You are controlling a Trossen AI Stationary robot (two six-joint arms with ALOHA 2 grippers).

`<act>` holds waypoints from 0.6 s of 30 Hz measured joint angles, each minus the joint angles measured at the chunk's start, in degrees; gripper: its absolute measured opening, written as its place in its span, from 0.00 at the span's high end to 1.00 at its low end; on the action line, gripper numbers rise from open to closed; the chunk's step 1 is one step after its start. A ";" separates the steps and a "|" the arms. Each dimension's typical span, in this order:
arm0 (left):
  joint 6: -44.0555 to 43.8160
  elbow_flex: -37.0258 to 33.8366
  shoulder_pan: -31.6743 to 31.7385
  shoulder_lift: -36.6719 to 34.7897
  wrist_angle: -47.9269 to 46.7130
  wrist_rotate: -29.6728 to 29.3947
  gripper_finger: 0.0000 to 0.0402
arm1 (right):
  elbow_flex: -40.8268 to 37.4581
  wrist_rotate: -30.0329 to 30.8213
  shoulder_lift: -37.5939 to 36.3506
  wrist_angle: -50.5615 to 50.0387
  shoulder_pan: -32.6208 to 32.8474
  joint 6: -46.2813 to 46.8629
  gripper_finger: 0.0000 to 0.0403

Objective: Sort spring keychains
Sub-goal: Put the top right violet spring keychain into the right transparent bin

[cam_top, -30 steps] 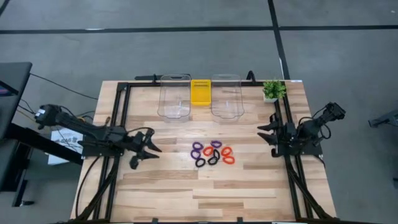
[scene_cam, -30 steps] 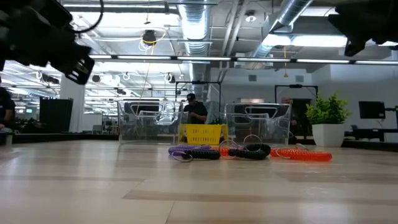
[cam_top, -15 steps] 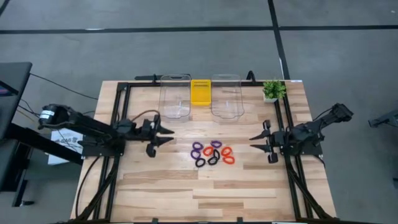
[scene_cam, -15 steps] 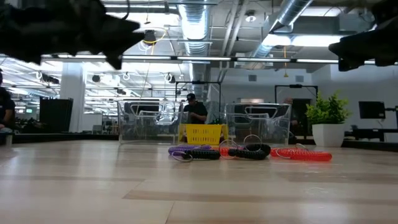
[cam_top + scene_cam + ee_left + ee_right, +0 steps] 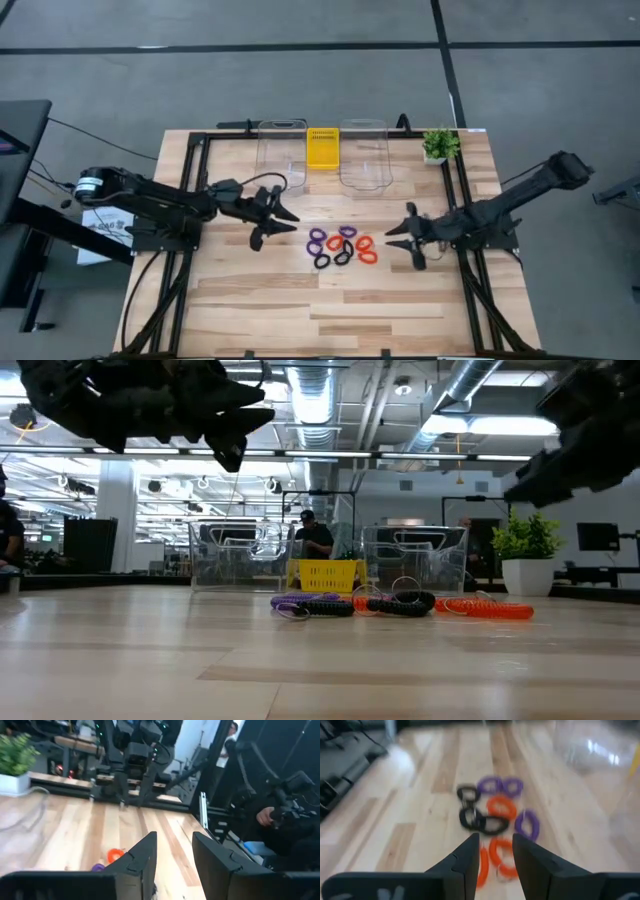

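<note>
The keychains (image 5: 341, 245) lie in one tight cluster mid-worktop (image 5: 400, 300), purple, orange-red and black coils touching or overlapping. The left gripper (image 5: 272, 219) hangs just beside the cluster on its left, the right gripper (image 5: 405, 240) just beside it on the right. Both sets of fingers stand apart with a clear gap and hold nothing.

The step in hand looks like the first pick. It goes best if each arm takes an outer coil on its own side, comes straight down, and closes across one ring only. In the right wrist view the black coils (image 5: 477, 815) seem hooked together, though blur makes that uncertain; leave them for later or lift slowly.

Two clear bins (image 5: 281, 155) (image 5: 363, 153) stand at the worktop's far edge with a yellow box (image 5: 322, 148) between them; a small plant (image 5: 438, 145) sits near the right bin. The path to the bins is open, but both arms close to one small pile could collide.
</note>
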 joint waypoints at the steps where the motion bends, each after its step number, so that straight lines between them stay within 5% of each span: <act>1: 0.00 0.54 -0.40 0.79 0.02 0.00 0.70 | 0.72 0.25 3.27 1.04 0.00 1.44 0.73; 9: 1.52 3.35 -3.72 5.78 0.13 0.04 0.70 | 8.01 3.49 25.45 8.28 -1.30 4.77 0.73; 18: 4.96 3.64 -1.95 6.07 -0.05 -0.49 0.70 | 19.77 4.84 41.02 7.76 -6.20 4.33 0.73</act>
